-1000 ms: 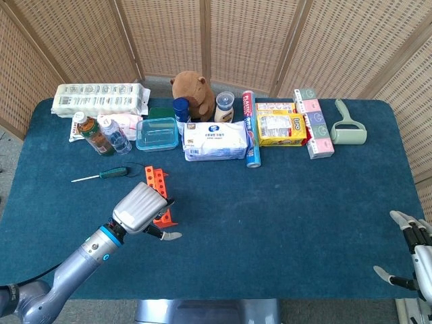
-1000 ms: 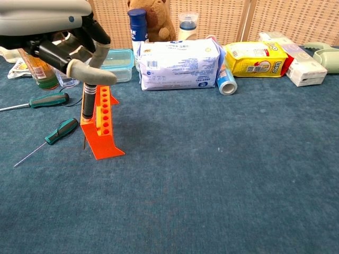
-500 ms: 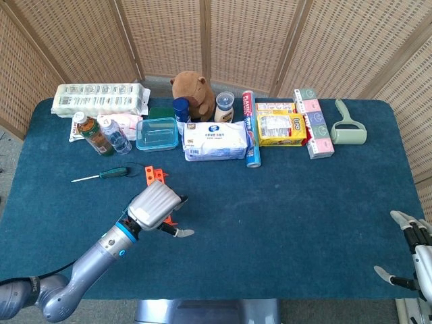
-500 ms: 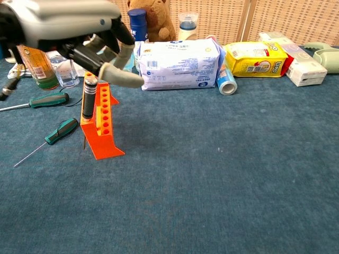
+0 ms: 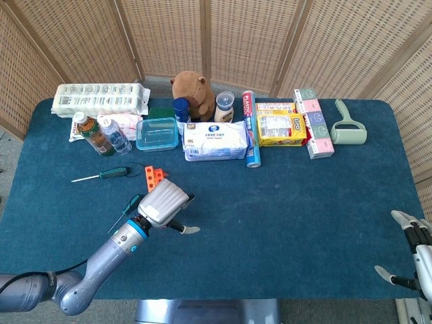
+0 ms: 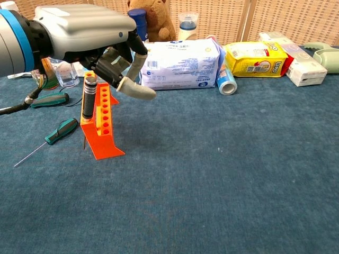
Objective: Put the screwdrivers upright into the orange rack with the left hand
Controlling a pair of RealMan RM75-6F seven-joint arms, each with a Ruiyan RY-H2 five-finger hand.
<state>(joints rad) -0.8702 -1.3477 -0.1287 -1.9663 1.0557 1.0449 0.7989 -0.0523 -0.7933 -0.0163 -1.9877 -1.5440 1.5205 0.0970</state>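
Observation:
The orange rack [image 6: 101,127] stands on the blue table, mostly hidden under my left hand in the head view, where its top end [image 5: 154,174] shows. One black-handled screwdriver [image 6: 88,99] stands upright in the rack's near end. My left hand [image 6: 95,39] [image 5: 166,202] hovers above and just right of it, fingers spread, holding nothing. A green-handled screwdriver [image 6: 59,131] [image 5: 131,205] lies left of the rack. Another green-handled screwdriver [image 6: 46,100] [image 5: 111,173] lies further back left. My right hand [image 5: 413,253] hovers near the table's right front corner, fingers apart and empty.
Along the back stand bottles [image 5: 100,133], a clear plastic box [image 5: 157,133], a wipes pack [image 6: 177,64], a plush toy [image 5: 194,94], a yellow snack pack [image 6: 255,58], boxes [image 5: 314,122] and a lint roller [image 5: 347,127]. A wicker screen stands behind the table.
My left hand has moved away from the black-handled screwdriver, which stays upright in the rack, and has lifted and shifted right, uncovering the green screwdriver beside the rack in the head view.

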